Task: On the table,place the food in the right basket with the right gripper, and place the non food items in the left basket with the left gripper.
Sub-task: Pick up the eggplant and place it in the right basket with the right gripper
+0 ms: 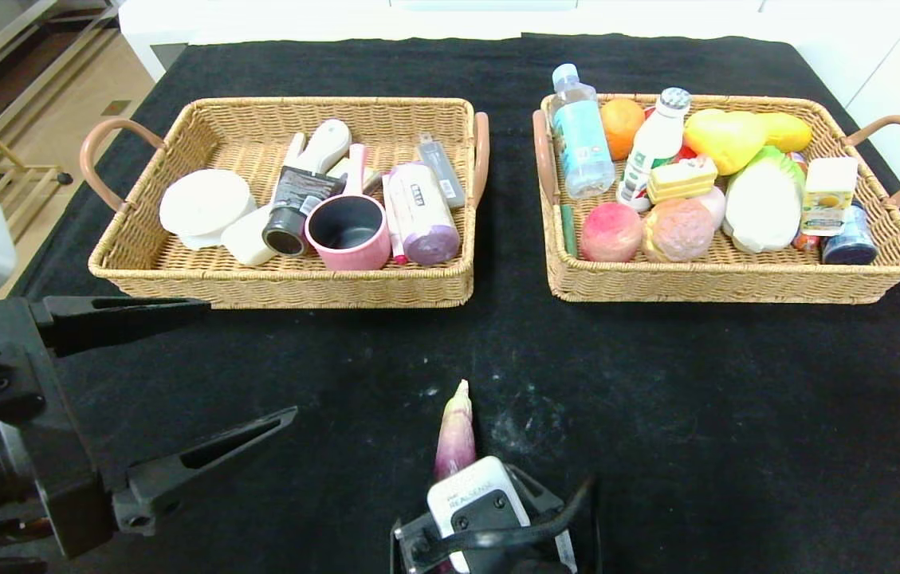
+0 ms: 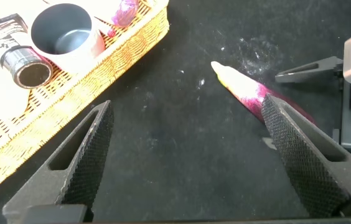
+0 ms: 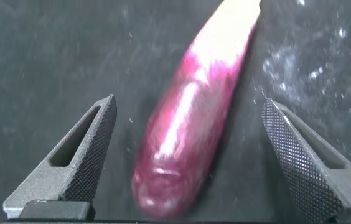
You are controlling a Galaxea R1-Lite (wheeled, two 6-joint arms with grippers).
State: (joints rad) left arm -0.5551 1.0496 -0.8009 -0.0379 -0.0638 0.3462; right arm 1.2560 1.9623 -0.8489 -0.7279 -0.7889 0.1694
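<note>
Right gripper (image 3: 185, 158), fingers spread wide astride the eggplant (image 3: 185, 137) at bottom centre of head view: you should lower squarely, close mid-body, not on the tapered tip.

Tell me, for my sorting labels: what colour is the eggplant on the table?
Purple, paling to cream at its tip; eggplant shows best in the right wrist view.

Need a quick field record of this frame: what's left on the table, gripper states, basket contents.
left on table: eggplant, lying on the black cloth
right gripper: open, straddling the eggplant, not touching it
left gripper: open, empty, near the left basket
left basket holds: pink mug, black tube, white disc
right basket: holds food and bottles
</note>
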